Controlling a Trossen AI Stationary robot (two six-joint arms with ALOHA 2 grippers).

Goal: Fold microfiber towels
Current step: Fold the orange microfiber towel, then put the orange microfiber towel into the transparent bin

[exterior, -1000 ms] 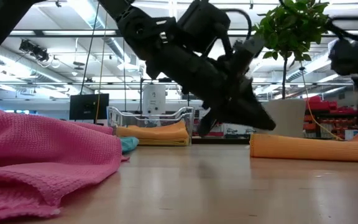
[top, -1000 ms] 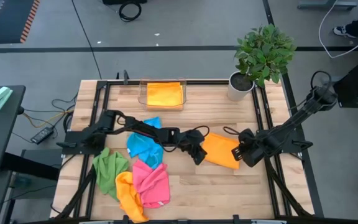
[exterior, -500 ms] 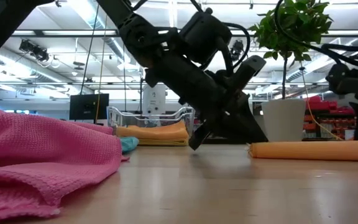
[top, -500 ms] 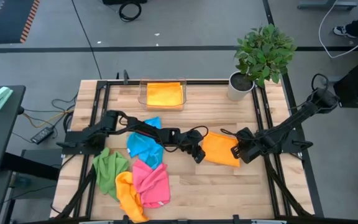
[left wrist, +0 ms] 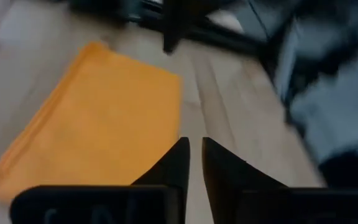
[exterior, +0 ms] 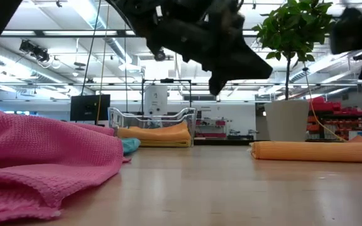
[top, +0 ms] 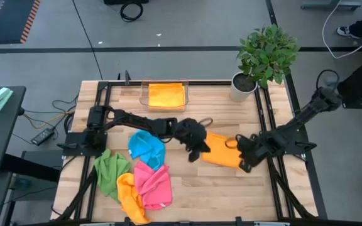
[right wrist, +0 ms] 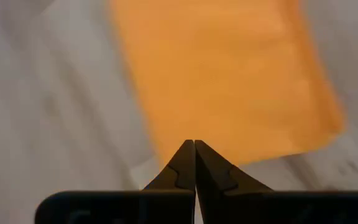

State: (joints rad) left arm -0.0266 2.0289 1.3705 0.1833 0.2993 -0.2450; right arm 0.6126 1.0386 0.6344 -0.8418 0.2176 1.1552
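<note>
A folded orange microfiber towel point(top: 222, 152) lies flat on the table right of centre, and also shows in the low view point(exterior: 313, 151). My left gripper point(left wrist: 195, 152) hangs above the towel's left edge point(top: 195, 152), raised off the table point(exterior: 219, 85). Its fingertips stand a narrow gap apart with nothing between them. My right gripper point(right wrist: 194, 146) hovers shut over the towel's right edge point(top: 242, 164) and holds nothing. Loose blue point(top: 146, 147), pink point(top: 153, 185), green point(top: 110, 169) and orange point(top: 131, 198) towels lie heaped at the near left.
A clear tray point(top: 144, 100) at the far edge holds a folded orange towel point(top: 166, 94). A potted plant point(top: 244, 85) stands at the far right. Bare wood shows along the near edge, right of the heap.
Both grippers have risen off the folded orange towel. My left gripper was low at the towel's left edge and now hangs well above the table, its wrist rolled. The towel's right end has settled, and the towel lies flat.
</note>
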